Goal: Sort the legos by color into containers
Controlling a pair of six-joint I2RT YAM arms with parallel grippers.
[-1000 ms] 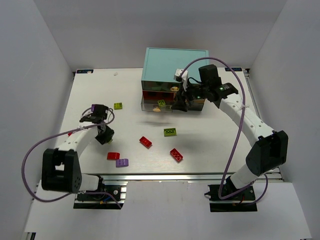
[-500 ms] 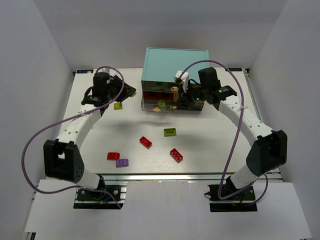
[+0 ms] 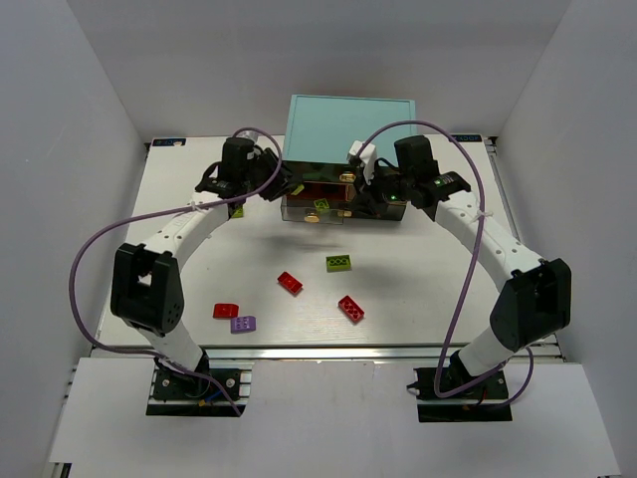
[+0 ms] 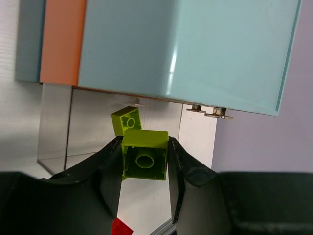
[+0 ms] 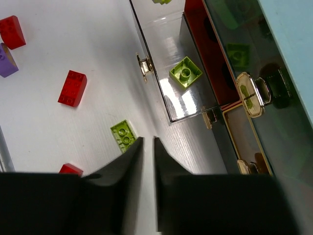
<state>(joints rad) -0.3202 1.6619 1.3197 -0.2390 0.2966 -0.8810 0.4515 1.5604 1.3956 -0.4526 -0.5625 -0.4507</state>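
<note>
Cabinet [image 3: 348,124] with a teal top and dark frame is the landmark. Its lowest clear drawer [image 5: 188,100] is pulled out at the front.

The left gripper [image 4: 144,143] hangs at the cabinet's front-left corner, over the open drawer. Its fingers are clamped on the held brick [image 4: 145,160], which is yellow-green, with its hollow underside facing the wrist camera. Just past it, inside the drawer, lies the drawer brick [image 4: 127,120], also yellow-green.

The right gripper [image 5: 147,143] is in front of the cabinet's right half. Its fingers are nearly together with only a thin slit and nothing between them. Seen from above, it and its arm block part of the drawer fronts and the gold knobs [image 5: 249,90]. One level above the clear drawer is a red drawer [image 5: 195,24]; I can't tell what it holds.

Loose bricks lie on the table [image 3: 448,299] in front of the cabinet:
- The near yellow-green brick [image 3: 338,263] is closest.
- Farther out are the red brick [image 3: 290,283] and the second red brick [image 3: 350,308].
- Farthest, toward the front-left, the third red brick [image 3: 226,310] lies just beside the purple brick [image 3: 243,324].

Left of the cabinet, the half-hidden yellow-green brick [image 3: 236,210] is partly covered by the left arm.
</note>
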